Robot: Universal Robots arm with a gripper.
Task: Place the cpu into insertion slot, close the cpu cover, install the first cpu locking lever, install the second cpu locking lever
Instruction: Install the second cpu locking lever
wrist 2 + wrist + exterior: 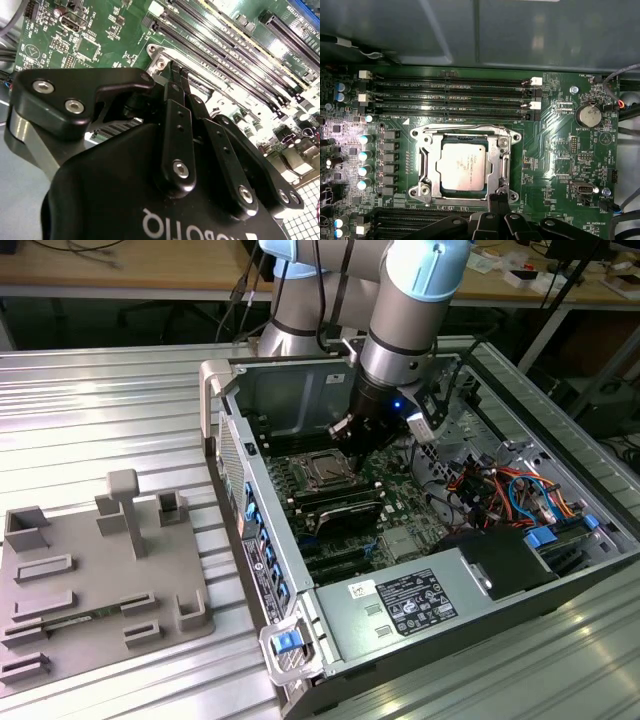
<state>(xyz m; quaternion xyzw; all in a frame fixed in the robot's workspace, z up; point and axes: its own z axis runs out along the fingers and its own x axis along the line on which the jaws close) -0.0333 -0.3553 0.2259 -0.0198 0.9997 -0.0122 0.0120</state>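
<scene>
Pincer (178, 71) sits right up by the lens in the second wrist view. Its two black fingers (176, 125) are clenched, tips pressed together, and I can't see anything caught between them. The tips are down at a shiny corner of the insertion slot (161, 62), with green motherboard (100, 40) behind.

Going across the exterior view from its left, a grey moulded fixture plate (100, 570) lies on the ribbed metal bench (110, 410), close beside the computer case. Next comes the open computer case (290, 390), lying on its side. The arm (410, 310) reaches down into it, with the pincer low over the board just beside the slot. Toward the exterior view's right there's a bundle of orange and blue cables (505, 490), plus a grey power supply box (420, 600) with a sticker at the case's near end.

In the first wrist view the cpu (463, 165) is seated in the slot, silver top up. The cpu cover (431, 165) lies flat around it — chip showing through the square opening. The pincer tips are right at the cover's edge by one corner — can't tell if they're on a lever. Long black memory slots (455, 95) run along the far side of the slot from the pincer.
</scene>
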